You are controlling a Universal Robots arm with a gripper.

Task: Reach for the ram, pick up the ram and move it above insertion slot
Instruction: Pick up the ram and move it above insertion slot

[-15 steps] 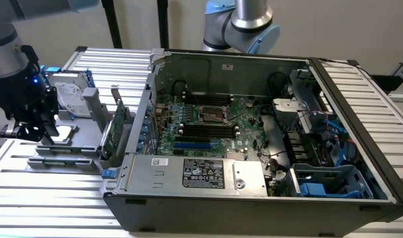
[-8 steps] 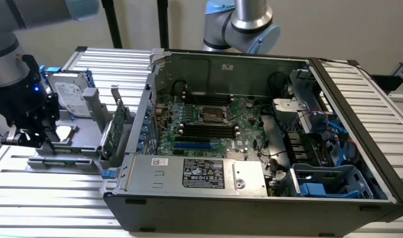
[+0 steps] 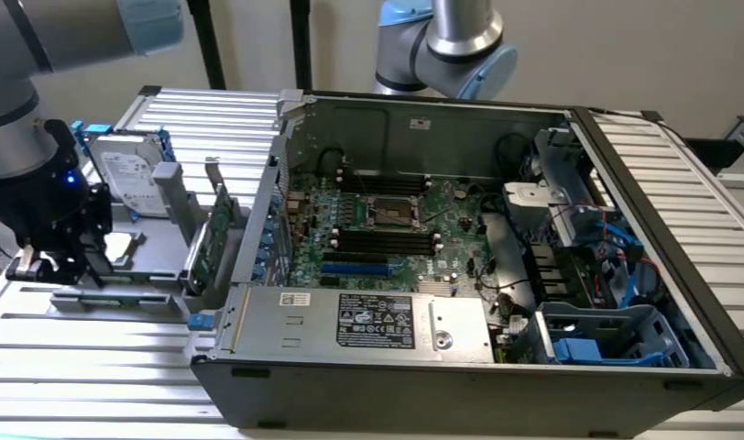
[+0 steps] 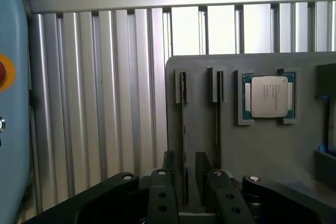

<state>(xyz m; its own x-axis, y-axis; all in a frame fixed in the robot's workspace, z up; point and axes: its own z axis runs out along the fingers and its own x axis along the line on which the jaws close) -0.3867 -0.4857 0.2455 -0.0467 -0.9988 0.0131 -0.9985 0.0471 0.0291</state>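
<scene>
Ribbed metal bench (image 4: pixel 100 108) below, carrying a grey holder (image 4: pixel 262 150) with the ram (image 4: pixel 183 124) stood on edge in a slot near the CPU (image 4: pixel 269 96). Tool (image 4: pixel 186 174) spread, straddling the ram's near end, apparently without contact yet. Long axis pointing straight ahead from the tool, in line with its gap; case (image 3: pixel 470 229) well apart toward the exterior view's right.

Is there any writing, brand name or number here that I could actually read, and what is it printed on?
None can be read as it stands.
On the power supply, the black label: print too small to read.
Beside it, the white sticker: unreadable.
On the hard drive, its label: blurred.
On the processor, faint lines of print: unreadable.
</scene>
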